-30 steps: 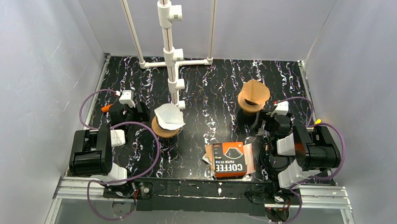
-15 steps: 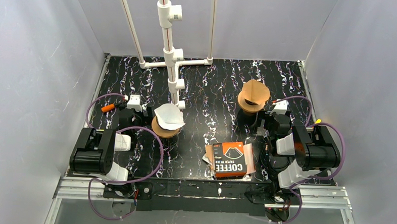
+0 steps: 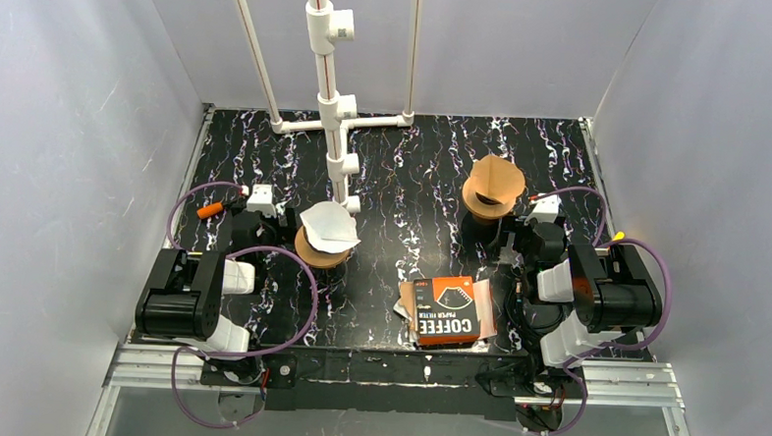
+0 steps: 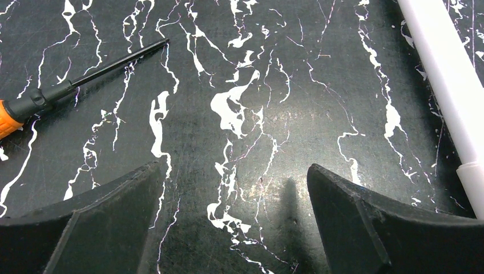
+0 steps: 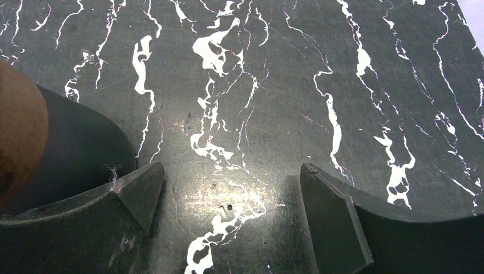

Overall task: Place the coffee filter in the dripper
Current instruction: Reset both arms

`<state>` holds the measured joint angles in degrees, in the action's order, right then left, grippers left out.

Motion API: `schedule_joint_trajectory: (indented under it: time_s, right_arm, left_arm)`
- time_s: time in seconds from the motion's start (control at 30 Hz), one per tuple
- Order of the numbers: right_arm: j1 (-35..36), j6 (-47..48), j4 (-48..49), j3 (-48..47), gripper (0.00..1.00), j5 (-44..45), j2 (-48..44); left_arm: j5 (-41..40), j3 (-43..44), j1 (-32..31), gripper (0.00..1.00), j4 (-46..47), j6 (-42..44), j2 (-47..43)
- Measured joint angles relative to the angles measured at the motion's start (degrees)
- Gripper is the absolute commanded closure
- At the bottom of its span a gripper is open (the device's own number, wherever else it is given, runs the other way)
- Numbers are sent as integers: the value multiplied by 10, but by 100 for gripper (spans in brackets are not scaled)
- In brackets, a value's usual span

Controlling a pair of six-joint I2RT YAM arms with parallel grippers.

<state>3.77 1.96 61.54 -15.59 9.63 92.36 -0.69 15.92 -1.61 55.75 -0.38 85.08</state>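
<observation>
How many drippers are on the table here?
2. The left dripper stands near the pipe stand's foot, white filter on it; the right dripper stands farther back, brown filter on it. None seems hidden.

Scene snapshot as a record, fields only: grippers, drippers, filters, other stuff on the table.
left gripper: open, empty
right gripper: open, empty, next to right dripper
left dripper: white filter on it
right dripper: brown filter on it
filter box: near edge, between the arms
screwdriver: lying flat, left of left gripper
pipe frame: far side, upright
</observation>
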Motion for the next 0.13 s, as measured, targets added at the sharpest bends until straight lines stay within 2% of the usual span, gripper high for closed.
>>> schedule_joint_trajectory:
  time_s: [0.13]
  right_arm:
    - [0,0,0,0,2,0,0]
  left_arm:
    - [0,0,0,2,0,0,0]
